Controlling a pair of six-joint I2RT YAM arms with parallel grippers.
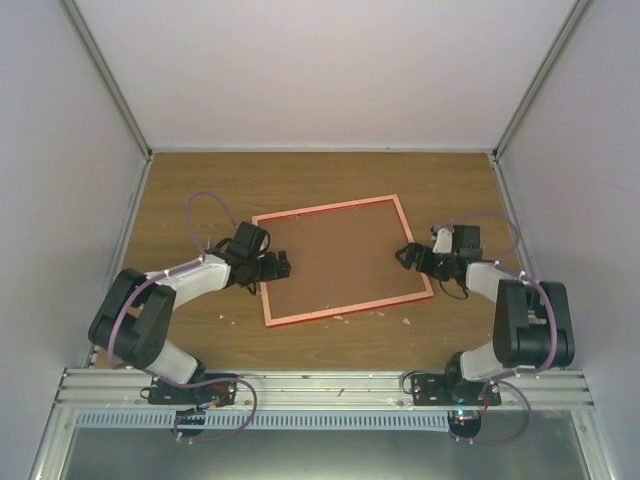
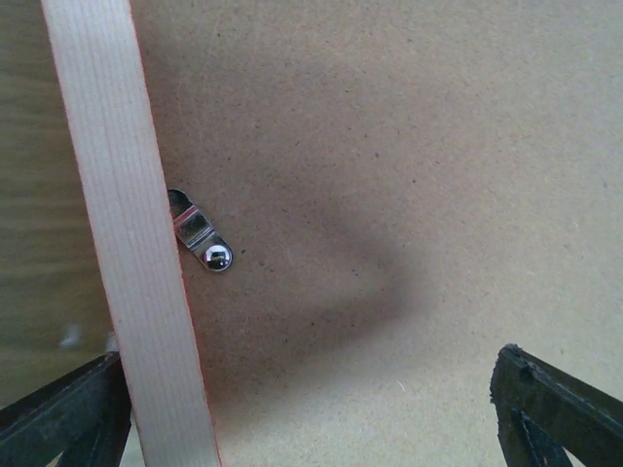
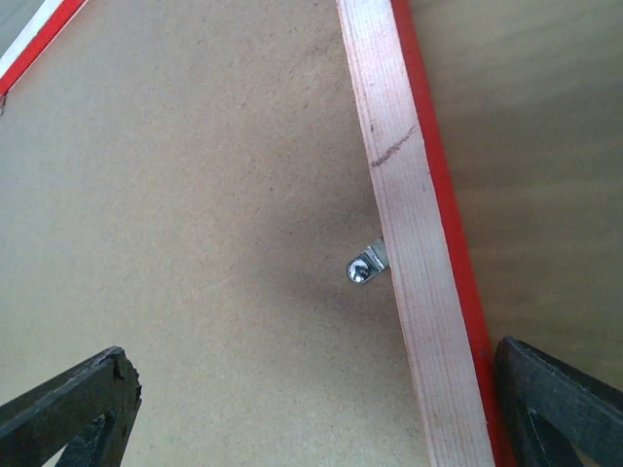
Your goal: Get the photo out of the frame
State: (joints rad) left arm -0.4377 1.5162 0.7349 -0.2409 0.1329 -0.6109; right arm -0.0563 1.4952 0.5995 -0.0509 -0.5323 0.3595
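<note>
Frame [image 1: 350,309] lies face-down at the centre of the top view on the table [image 1: 200,180], with the brown backing board [image 1: 340,260] uppermost and the whole turned slightly off square. The left gripper [image 1: 280,265] hovers at the left rail and the right gripper [image 1: 403,255] at the right rail. Both have their jaws spread wide and hold nothing.

Each arm is equally near its own side. The left-rail clip [image 2: 200,233] and the right-rail clip [image 3: 365,265] each sit just ahead of the fingers (pointing inward over the board).

The photo is hidden beneath the board. Any clips on the upper and lower rails cannot be made out.
</note>
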